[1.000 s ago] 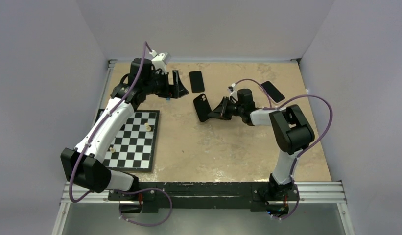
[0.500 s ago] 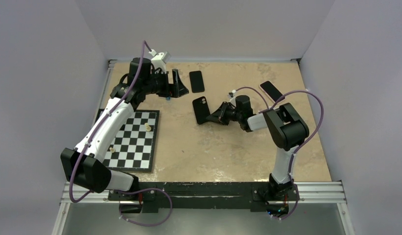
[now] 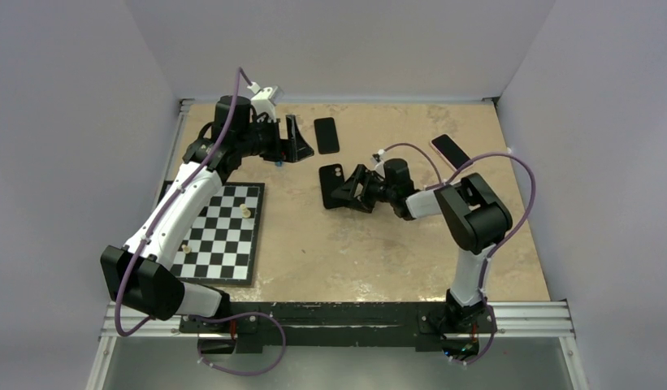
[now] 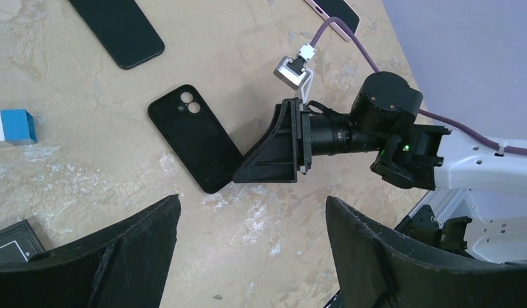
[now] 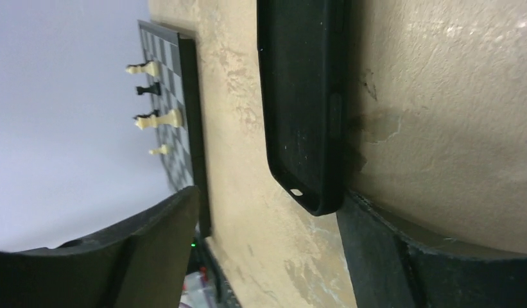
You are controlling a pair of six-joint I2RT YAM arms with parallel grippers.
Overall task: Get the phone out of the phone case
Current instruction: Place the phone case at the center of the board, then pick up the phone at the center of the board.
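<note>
A black phone case (image 3: pixel 333 186) lies on the table with its open side up (image 4: pixel 195 146). My right gripper (image 3: pixel 350 189) is low on the table just right of it, jaws open. In the right wrist view the case (image 5: pixel 303 96) shows edge-on, its near corner against one finger (image 5: pixel 376 250), and nothing is held. A black phone (image 3: pixel 327 135) lies flat behind the case, apart from it. My left gripper (image 3: pixel 301 142) hovers open at the back left, looking down on the case, with only bare table between its fingers (image 4: pixel 138 256).
A chessboard (image 3: pixel 220 231) with a few pieces lies at the left. A pink-edged phone (image 3: pixel 450 151) lies at the back right. A small blue and white block (image 4: pixel 10 125) sits left of the case. The right arm's purple cable loops above the table.
My right gripper was shut on the tilted case; it moved left and lower and has now opened, and the case lies flat on the table. The left arm has not moved.
</note>
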